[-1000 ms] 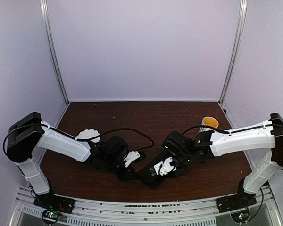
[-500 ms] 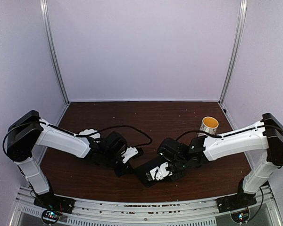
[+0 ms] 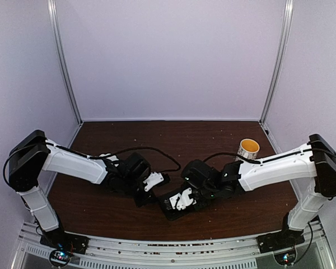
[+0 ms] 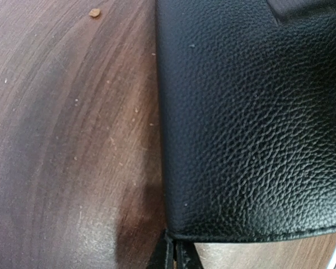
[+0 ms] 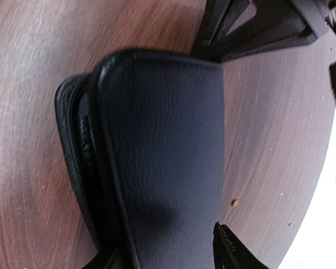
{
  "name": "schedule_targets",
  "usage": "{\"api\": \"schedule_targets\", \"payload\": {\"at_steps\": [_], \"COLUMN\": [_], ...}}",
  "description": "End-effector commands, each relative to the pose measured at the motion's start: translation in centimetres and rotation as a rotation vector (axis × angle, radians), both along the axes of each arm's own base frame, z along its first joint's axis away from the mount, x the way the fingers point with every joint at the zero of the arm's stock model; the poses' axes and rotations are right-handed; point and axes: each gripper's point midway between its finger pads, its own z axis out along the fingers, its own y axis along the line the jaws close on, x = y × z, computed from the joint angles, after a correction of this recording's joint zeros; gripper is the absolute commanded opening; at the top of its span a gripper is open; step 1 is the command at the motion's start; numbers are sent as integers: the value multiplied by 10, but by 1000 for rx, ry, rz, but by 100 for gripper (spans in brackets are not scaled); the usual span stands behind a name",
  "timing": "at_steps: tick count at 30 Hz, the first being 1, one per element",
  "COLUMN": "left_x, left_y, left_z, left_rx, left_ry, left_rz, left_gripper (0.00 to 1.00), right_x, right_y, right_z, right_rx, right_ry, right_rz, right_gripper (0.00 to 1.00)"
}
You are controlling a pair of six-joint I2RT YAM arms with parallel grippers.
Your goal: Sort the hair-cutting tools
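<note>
Black zip case [image 4: 246, 123] lies near the front edge of the bench [image 3: 213, 134], about mid-width. What's inside it doesn't show, so I can't spot the hair-cutting tools anywhere. The left gripper [image 4: 175, 255] is pinched closed right at the case's edge. The right gripper [image 5: 167, 255] straddles the case's end, and I can't tell if it's actually clamping. A yellow-lined cup [image 3: 248, 148] stands by the right edge, contents unclear.

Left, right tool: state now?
Left tool: closed at the case corner; hold cannot be told.
Right tool: straddles the case; grip cannot be told.
</note>
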Motion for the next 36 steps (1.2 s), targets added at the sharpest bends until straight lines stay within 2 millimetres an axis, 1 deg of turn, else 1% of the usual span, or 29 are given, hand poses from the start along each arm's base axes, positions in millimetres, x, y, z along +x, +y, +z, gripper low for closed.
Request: {"api": "schedule_targets", "payload": {"at_steps": [1,3,4,7,11,14,16,19,21,23,27,29,32,36], "left_x": [11,8,6,-1,-18,-36,-51,-66,-68,-65,-54,-49,-43,-39], "left_y": [0,5,8,17,28,27,18,2,-5,-11,-6,-2,1,2], "left_z": [7,4,3,-2,-11,-14,-11,-3,0,2,-5,-8,-9,-7], "left_rx": [0,14,18,24,36,25,-21,-90,-114,-136,-80,-54,-31,-22], "left_ry": [-34,-25,-16,10,82,138,175,208,223,218,171,148,121,103], "left_rz": [16,30,34,57,76,52,6,-55,-67,-67,-30,-15,-4,-6], "left_gripper": [0,0,0,0,0,0,0,0,0,0,0,0,0,0], "right_x": [-10,-12,-13,-13,-16,-13,-13,-18,-22,-25,-37,-45,-48,-41], "right_y": [14,12,10,5,-4,-10,-14,-22,-26,-30,-38,-42,-41,-36], "right_z": [-11,-20,-25,-37,-48,-61,-69,-78,-80,-76,-56,-45,-34,-37], "right_rx": [-21,-42,-53,-63,-100,-142,-167,-199,-206,-205,-168,-143,-101,-87], "right_ry": [29,49,56,57,59,53,55,49,50,57,90,118,130,126], "right_rz": [82,79,77,61,61,37,21,29,35,28,31,42,27,-11], "right_gripper": [39,26,24,23,18,16,15,21,24,30,45,50,52,52]}}
